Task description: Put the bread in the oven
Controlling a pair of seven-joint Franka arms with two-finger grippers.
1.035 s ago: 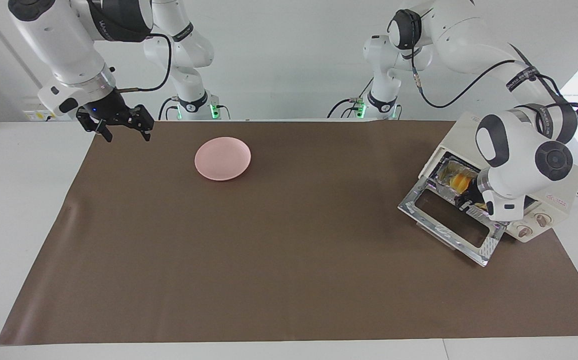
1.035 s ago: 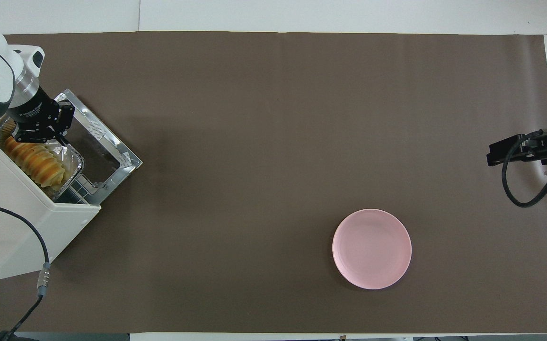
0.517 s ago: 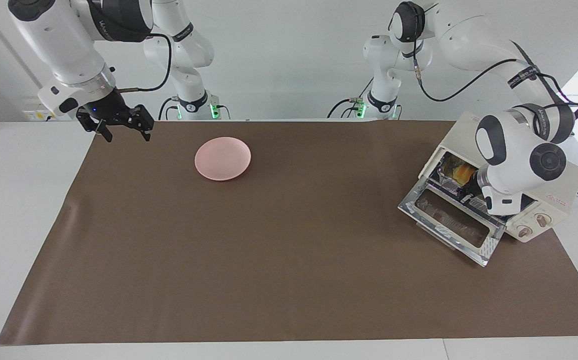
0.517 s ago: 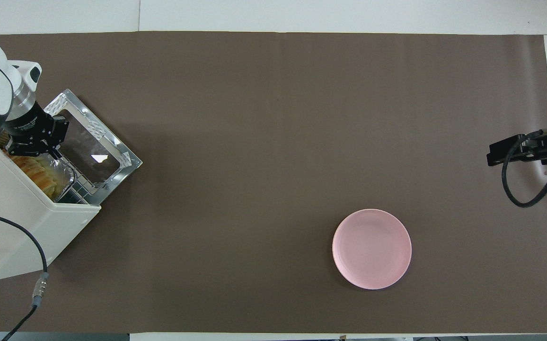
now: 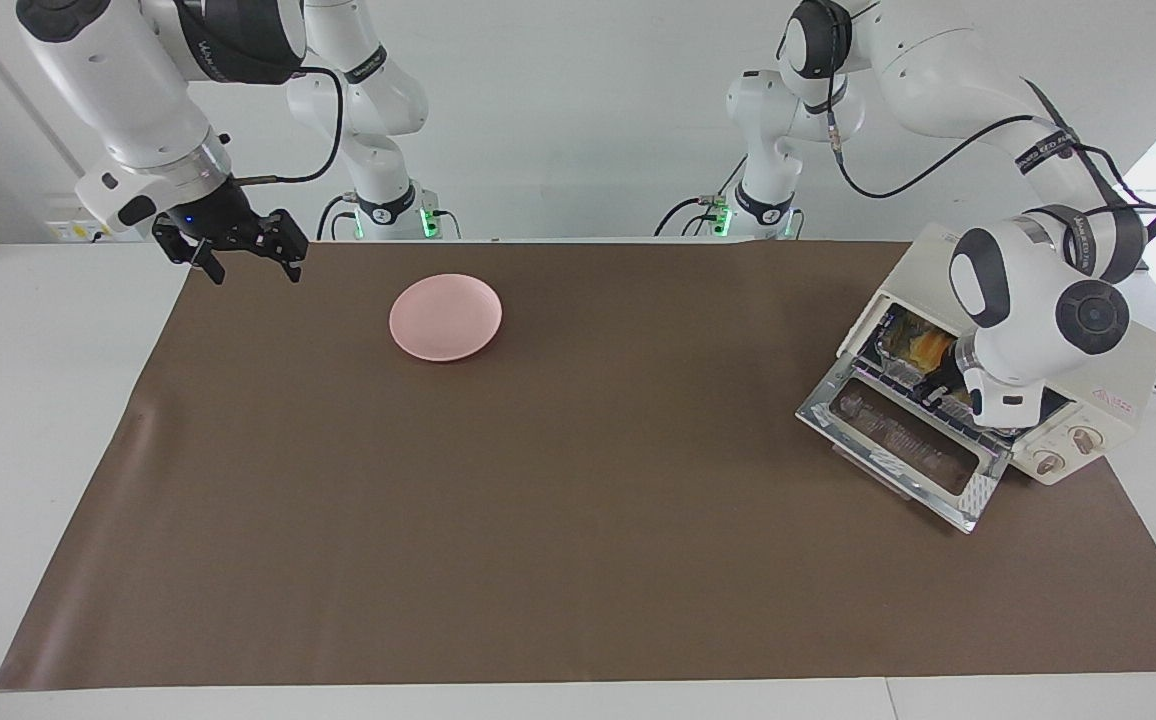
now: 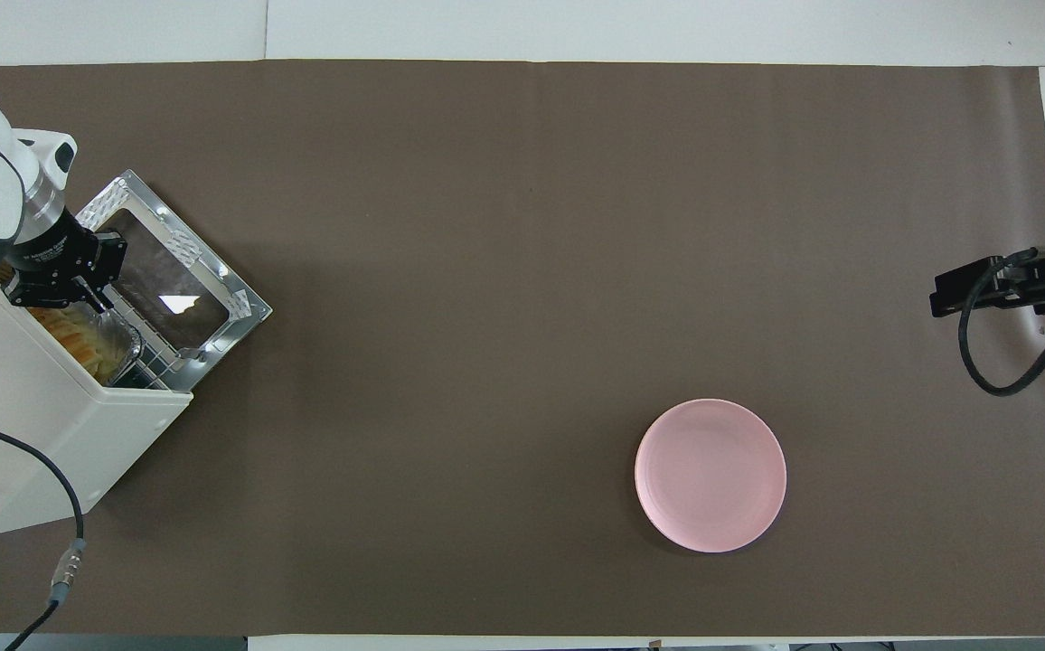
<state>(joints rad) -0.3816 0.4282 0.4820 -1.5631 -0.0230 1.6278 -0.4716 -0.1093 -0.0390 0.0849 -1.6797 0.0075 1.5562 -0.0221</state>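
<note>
Facing view, left gripper (image 5: 938, 392) at oven (image 5: 1108, 385) mouth, grip unclear, bread (image 5: 923, 347) inside

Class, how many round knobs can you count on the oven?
2, side by side on the oven's front panel, beside the open door: one knob, another.

One camera looks down from high across the surface (image 5: 578, 560) toward the robots; the other looks steeply down from above them. Both share the whole brown surface (image 6: 522, 271).
</note>
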